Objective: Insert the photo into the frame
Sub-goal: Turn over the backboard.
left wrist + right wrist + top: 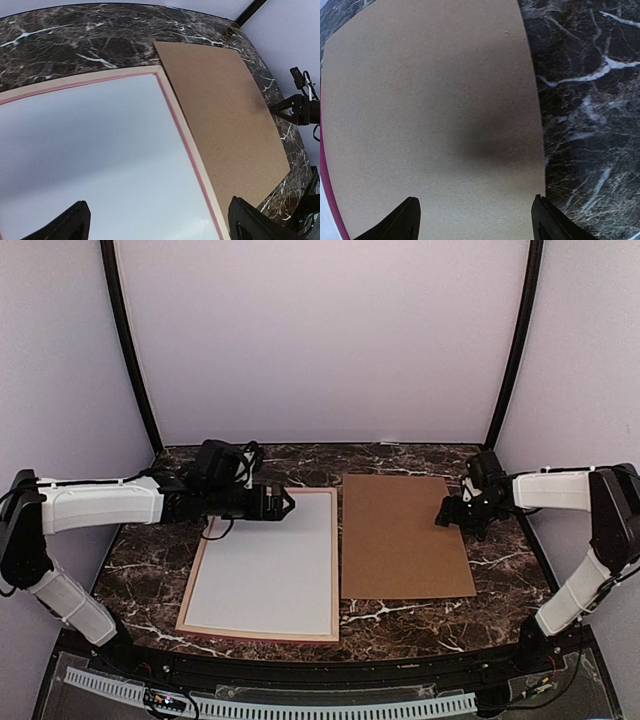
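a dark marble table [400, 618] sits between pale walls. the frame [258, 634] lies back-up on the left with its tan wood showing. the white sheet filling it is likely the photo [265, 560] face-down, though it could be a mat. the left gripper [285, 503] hovers over the frame's far edge, jaws wide apart and empty. the right gripper [462, 520] hangs over the brown backing board [405, 535] beside the frame, jaws apart, probably ready to lift it. nothing lies on the board.

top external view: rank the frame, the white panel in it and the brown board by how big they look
1. frame
2. white panel, just inside it
3. board, which looks a little smaller but sits slightly farther back, so panel versus board is unsure
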Action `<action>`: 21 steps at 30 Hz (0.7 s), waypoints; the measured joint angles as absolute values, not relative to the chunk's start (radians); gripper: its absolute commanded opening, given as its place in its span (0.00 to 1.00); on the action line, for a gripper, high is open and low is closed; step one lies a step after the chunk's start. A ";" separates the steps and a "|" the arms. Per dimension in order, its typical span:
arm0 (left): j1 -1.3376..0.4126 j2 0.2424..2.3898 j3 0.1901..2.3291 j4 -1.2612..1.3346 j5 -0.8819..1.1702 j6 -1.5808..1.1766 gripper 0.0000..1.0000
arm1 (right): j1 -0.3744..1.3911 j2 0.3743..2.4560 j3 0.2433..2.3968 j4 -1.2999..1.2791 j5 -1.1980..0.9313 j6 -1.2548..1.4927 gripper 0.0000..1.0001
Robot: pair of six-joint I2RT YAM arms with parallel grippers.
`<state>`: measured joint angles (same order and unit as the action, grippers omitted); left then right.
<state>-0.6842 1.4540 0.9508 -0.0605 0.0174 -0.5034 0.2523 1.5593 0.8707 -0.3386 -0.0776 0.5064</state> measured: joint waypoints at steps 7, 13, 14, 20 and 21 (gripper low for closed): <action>-0.830 1.705 1.192 -0.061 0.021 -0.466 0.99 | 0.192 1.523 0.832 -0.337 -0.043 0.476 0.78; -0.907 1.912 1.369 -0.072 0.043 -0.436 0.99 | 0.169 1.515 0.794 -0.336 -0.043 0.470 0.77; -0.917 1.943 1.396 -0.078 0.047 -0.432 0.99 | 0.169 1.515 0.788 -0.334 -0.044 0.470 0.77; -0.959 2.080 1.512 -0.079 0.070 -0.429 0.99 | 0.166 1.515 0.758 -0.313 -0.050 0.472 0.77; -0.963 2.098 1.525 -0.081 0.071 -0.430 0.99 | 0.166 1.515 0.755 -0.310 -0.052 0.472 0.77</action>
<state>-0.9630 2.0979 1.5246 -0.0807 0.0711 -0.4297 0.1661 1.5146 0.7547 -0.3096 -0.0517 0.4721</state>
